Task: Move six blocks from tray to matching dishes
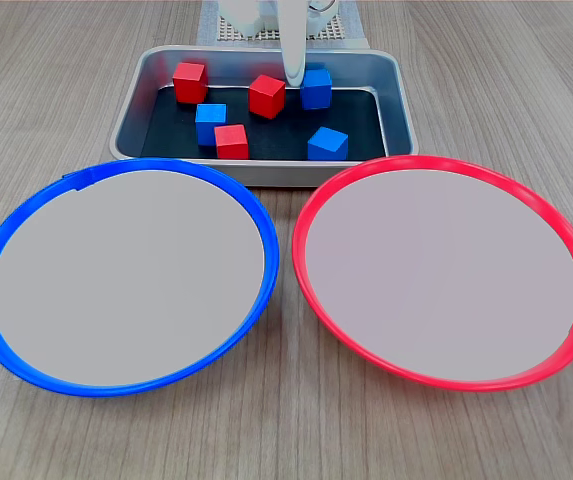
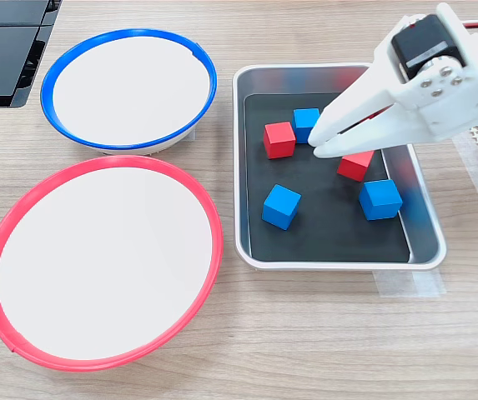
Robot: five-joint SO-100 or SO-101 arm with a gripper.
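Note:
The silver tray [image 1: 398, 100] [image 2: 251, 167] holds all six blocks. Three are red [image 1: 190, 82] [image 1: 266, 96] [image 1: 231, 141] and three are blue [image 1: 315, 88] [image 1: 211, 122] [image 1: 327, 144]. In the second exterior view I see two red blocks [image 2: 279, 139] [image 2: 355, 164] and three blue ones [image 2: 307, 125] [image 2: 281, 206] [image 2: 380, 199]. The third red block is mostly hidden behind the arm. My white gripper [image 1: 293, 76] [image 2: 318, 143] hangs over the tray, its tips together with nothing held. The blue-rimmed dish [image 1: 26, 240] [image 2: 130, 37] and the red-rimmed dish [image 1: 566, 240] [image 2: 105, 167] hold nothing.
The arm's white base [image 1: 266, 20] on a mesh mat stands behind the tray. A black flat object [image 2: 5, 50] lies at the top of the second exterior view's left. Clear tape [image 2: 405, 283] fixes the tray to the wooden table.

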